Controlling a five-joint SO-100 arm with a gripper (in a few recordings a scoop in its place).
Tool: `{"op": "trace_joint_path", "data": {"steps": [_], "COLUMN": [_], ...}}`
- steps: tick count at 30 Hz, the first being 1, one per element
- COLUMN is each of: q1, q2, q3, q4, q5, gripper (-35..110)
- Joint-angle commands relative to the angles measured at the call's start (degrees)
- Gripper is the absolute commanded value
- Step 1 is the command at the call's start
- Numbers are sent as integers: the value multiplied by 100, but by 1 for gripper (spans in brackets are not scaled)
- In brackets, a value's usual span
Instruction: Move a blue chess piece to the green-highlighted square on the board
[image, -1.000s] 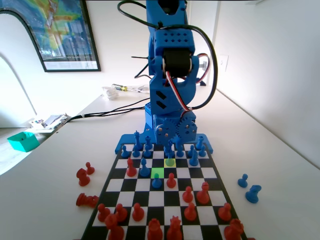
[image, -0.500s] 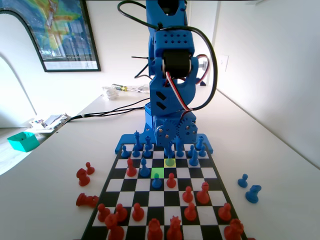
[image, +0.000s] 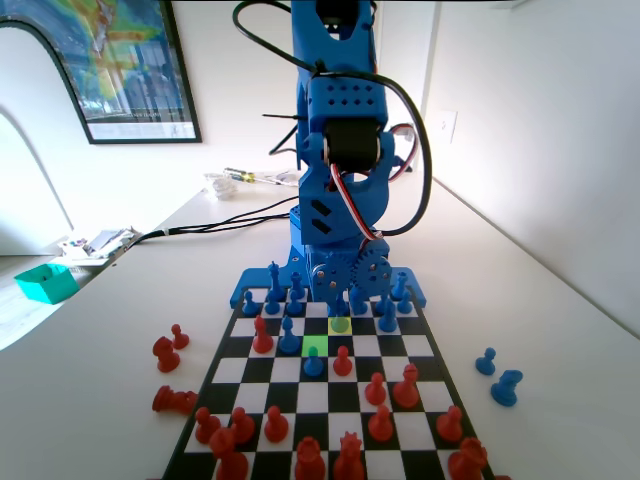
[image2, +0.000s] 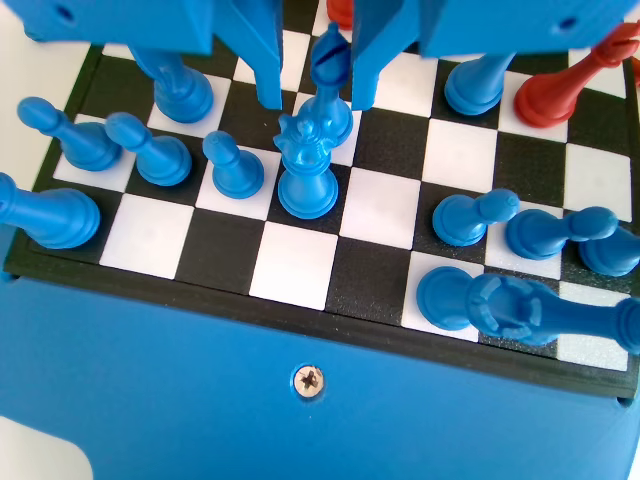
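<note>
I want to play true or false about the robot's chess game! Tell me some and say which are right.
1. The green-highlighted square has no piece on it. True.
2. The end effector is shut on a red pawn. False: its jaws are nearly shut, either side of a tall blue piece.
3. Two blue pieces stand on the table, right of the board in the fixed view. True.
4. Every red piece is on the board. False: some red pieces sit on the table.

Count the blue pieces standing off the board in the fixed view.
2: a small blue pawn and, nearer the camera, a taller blue piece, both on the table right of the board. The arm may hide others.
</note>
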Motion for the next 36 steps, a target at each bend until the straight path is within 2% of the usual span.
{"op": "trace_joint_path", "data": {"steps": [1, 12, 18, 26, 36], "q1": [-18, -26, 53, 387, 949], "q2": [123, 114, 114, 141, -299], "q3": [-97, -35, -158, -1222, -1582], "q4": [-26, -44, 35, 1063, 958], "q5": [-149, -448, -501, -554, -861], "gripper": [10, 1, 1, 1, 1]}}
